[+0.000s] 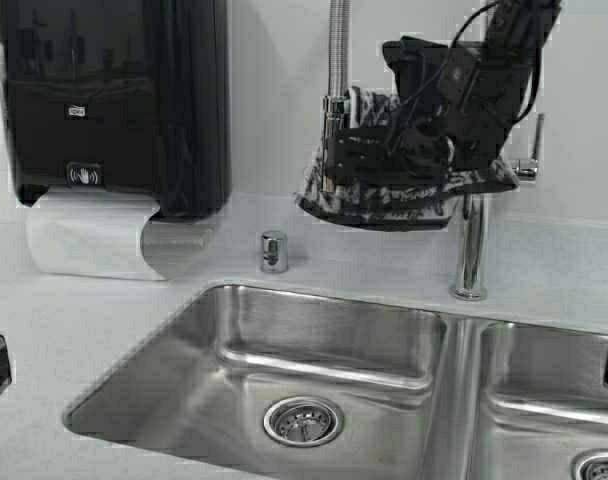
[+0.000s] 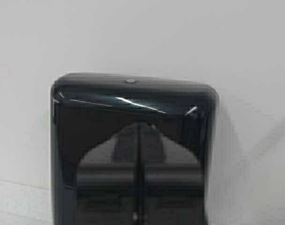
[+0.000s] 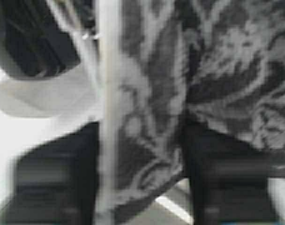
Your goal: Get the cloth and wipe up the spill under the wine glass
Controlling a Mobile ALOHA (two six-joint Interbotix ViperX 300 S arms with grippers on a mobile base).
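Note:
The cloth, dark grey-black with a white floral print, hangs draped over the faucet behind the sink. My right gripper is up against it from the front. In the right wrist view the cloth and its pale hem fill the gap between the two fingers, and the right gripper stands open around it. My left gripper is shut and empty, held up facing the black dispenser. The wine glass and the spill are out of view.
A black paper towel dispenser hangs on the wall at left, with a white sheet hanging out. A chrome faucet, a spring hose and a small chrome cap stand behind the double steel sink.

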